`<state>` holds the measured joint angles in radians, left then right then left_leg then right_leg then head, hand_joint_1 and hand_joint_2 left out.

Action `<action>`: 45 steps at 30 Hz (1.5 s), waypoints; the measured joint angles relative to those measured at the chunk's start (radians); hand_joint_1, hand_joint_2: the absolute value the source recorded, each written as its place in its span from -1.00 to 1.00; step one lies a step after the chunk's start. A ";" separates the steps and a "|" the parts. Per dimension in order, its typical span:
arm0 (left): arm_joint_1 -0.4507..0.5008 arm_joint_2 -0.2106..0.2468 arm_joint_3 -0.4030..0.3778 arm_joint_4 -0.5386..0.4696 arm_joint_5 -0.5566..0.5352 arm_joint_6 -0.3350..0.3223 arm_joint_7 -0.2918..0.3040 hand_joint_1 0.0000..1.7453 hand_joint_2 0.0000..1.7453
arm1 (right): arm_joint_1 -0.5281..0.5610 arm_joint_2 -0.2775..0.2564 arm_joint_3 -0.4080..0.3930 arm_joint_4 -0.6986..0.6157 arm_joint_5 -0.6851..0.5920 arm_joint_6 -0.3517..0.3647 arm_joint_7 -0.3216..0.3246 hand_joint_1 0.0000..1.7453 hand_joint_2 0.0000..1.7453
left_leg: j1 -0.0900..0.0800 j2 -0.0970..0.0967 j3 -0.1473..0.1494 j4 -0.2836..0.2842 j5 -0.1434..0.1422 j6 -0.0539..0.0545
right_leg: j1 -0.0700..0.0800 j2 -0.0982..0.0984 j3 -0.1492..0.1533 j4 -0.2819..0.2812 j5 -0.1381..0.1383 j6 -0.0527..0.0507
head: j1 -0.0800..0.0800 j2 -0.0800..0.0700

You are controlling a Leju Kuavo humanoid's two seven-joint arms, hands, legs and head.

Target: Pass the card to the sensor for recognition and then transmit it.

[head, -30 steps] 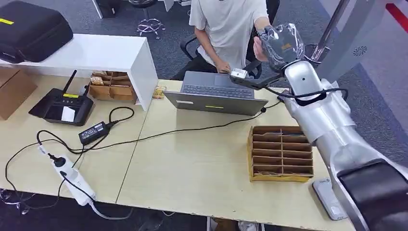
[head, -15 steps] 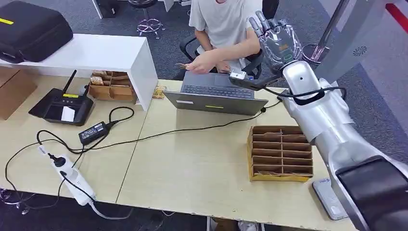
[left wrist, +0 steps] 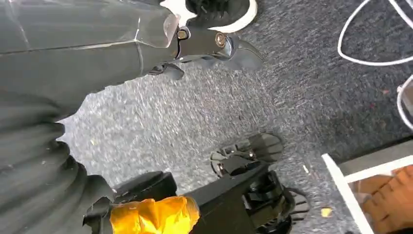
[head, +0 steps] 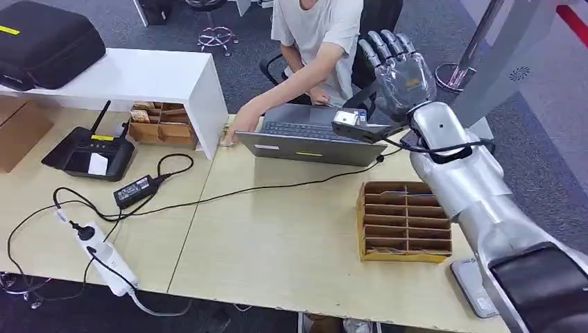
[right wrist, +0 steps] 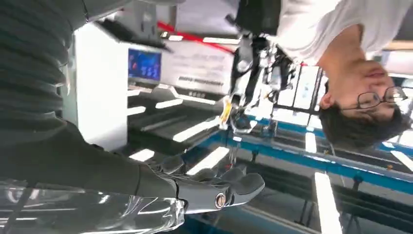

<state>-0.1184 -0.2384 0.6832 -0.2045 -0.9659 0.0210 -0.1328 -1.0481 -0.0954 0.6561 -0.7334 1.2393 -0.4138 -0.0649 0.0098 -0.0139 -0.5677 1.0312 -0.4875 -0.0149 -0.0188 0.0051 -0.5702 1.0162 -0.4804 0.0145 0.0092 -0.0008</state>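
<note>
The right hand (head: 399,69) is hovering at 1 o'clock above the far edge of the table (head: 277,236), fingers spread wide and upright, holding nothing. The left hand (left wrist: 146,44) is hanging over grey carpet (left wrist: 302,87); how far its fingers are parted I cannot tell, and nothing is showing in it. A person in a white shirt (head: 319,28) is sitting at 12 o'clock behind an open laptop (head: 308,135), stretching a hand (head: 239,127) out to 11 o'clock, down onto the table beside a white shelf (head: 139,76). Whether the card is lying under that hand, and which way its long axis is pointing, I cannot tell. A slotted wooden box (head: 404,222) is sitting at 4 o'clock, a flat grey device (head: 471,284) at 5 o'clock, cables and a power strip (head: 104,257) at 8 o'clock.
</note>
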 joint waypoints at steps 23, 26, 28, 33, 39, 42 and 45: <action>0.050 0.015 0.133 0.000 0.133 0.022 -0.016 -1.00 1.00 | 0.637 -0.351 -0.168 -0.703 -0.181 -0.040 -0.004 -1.00 1.00 | 0.000 0.000 -0.003 0.000 -0.001 0.001 | 0.000 -0.001 -0.002 -0.002 0.000 0.000 | 0.000 0.000; 0.052 0.015 0.147 0.000 0.140 0.006 -0.012 -1.00 1.00 | 0.683 -0.367 -0.200 -0.727 -0.180 -0.049 -0.010 -1.00 1.00 | 0.000 0.000 -0.003 0.000 -0.001 0.001 | 0.000 -0.001 -0.002 -0.002 0.000 0.000 | 0.000 0.000; 0.053 0.015 0.154 0.000 0.141 0.003 -0.011 -1.00 1.00 | 0.706 -0.375 -0.216 -0.736 -0.179 -0.051 -0.012 -1.00 1.00 | 0.000 0.000 -0.003 0.000 -0.001 0.001 | 0.000 -0.001 -0.002 -0.001 0.000 0.000 | 0.000 0.000; 0.052 0.015 0.157 0.000 0.141 0.003 -0.011 -1.00 1.00 | 0.712 -0.378 -0.220 -0.739 -0.179 -0.051 -0.012 -1.00 1.00 | 0.000 0.000 -0.003 0.000 -0.001 0.001 | 0.000 -0.001 -0.002 -0.001 0.000 0.000 | 0.000 0.000; 0.052 0.015 0.170 0.000 0.142 0.003 -0.006 -1.00 1.00 | 0.793 -0.386 -0.291 -0.761 -0.156 -0.068 -0.021 -1.00 1.00 | 0.000 -0.001 -0.003 0.000 -0.001 0.001 | 0.000 -0.002 -0.002 -0.002 0.000 0.000 | 0.000 0.000; 0.052 0.015 0.174 0.000 0.142 0.003 -0.006 -1.00 1.00 | 0.848 -0.396 -0.344 -0.778 -0.149 -0.081 -0.024 -1.00 1.00 | 0.000 -0.001 -0.004 0.000 -0.002 0.001 | 0.000 -0.002 -0.002 -0.002 0.000 0.000 | 0.000 0.000; 0.053 0.015 0.182 0.000 0.145 0.003 -0.006 -1.00 1.00 | 0.899 -0.417 -0.403 -0.795 -0.148 -0.085 -0.024 -1.00 1.00 | 0.000 -0.001 -0.004 0.000 -0.002 0.002 | 0.000 -0.002 -0.003 -0.002 0.000 0.000 | 0.000 0.000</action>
<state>-0.0659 -0.2235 0.8656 -0.2045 -0.8209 0.0240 -0.1389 -0.1491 -0.5123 0.2528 -1.5286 1.0910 -0.4990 -0.0885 0.0096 -0.0147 -0.5719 1.0313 -0.4894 -0.0131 -0.0190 0.0034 -0.5730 1.0143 -0.4806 0.0149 0.0092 -0.0008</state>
